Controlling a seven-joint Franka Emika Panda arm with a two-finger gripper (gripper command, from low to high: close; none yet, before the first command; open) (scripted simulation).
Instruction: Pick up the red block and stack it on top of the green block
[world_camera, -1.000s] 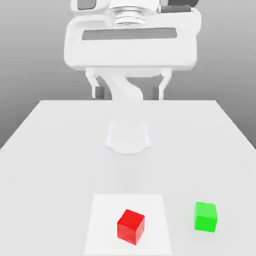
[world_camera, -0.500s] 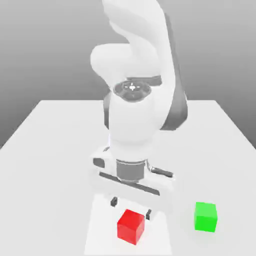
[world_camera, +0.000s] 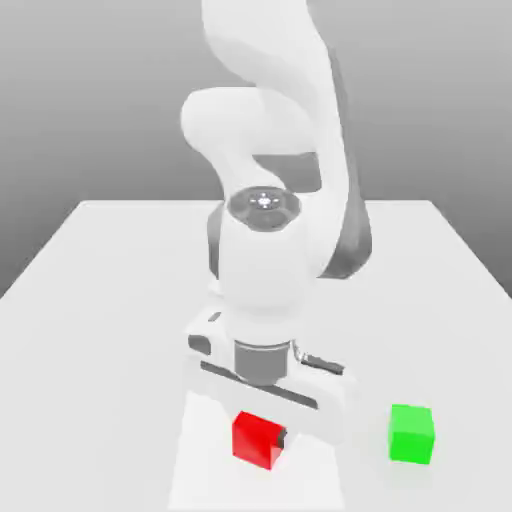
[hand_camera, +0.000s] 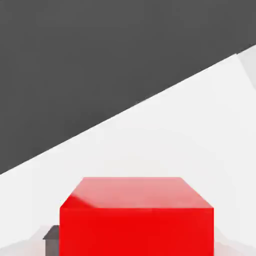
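franka arm (world_camera: 275, 190) is bent low over the table (world_camera: 100, 300), hand down near the front edge. the gripper (world_camera: 262, 438) straddles the red block (world_camera: 256, 438), which is held just off the table near the front edge, about mid-width. one dark fingertip (world_camera: 283, 437) shows just beside the block's face on the exterior view's right; the hand view shows another dark pad (hand_camera: 51, 234) low beside the block (hand_camera: 137, 220). the fingers are clamped on the block. green block (world_camera: 411, 433) sits on the table near the front edge, well apart toward the exterior view's right.

step in hand looks like the lift. to do it well: keep the grip square on opposite flat faces, pads low on the block, no yaw offset, so it doesn't twist out. confirm it stays held, then keep lifting straight up, high enough to clear the green block's top before traversing.
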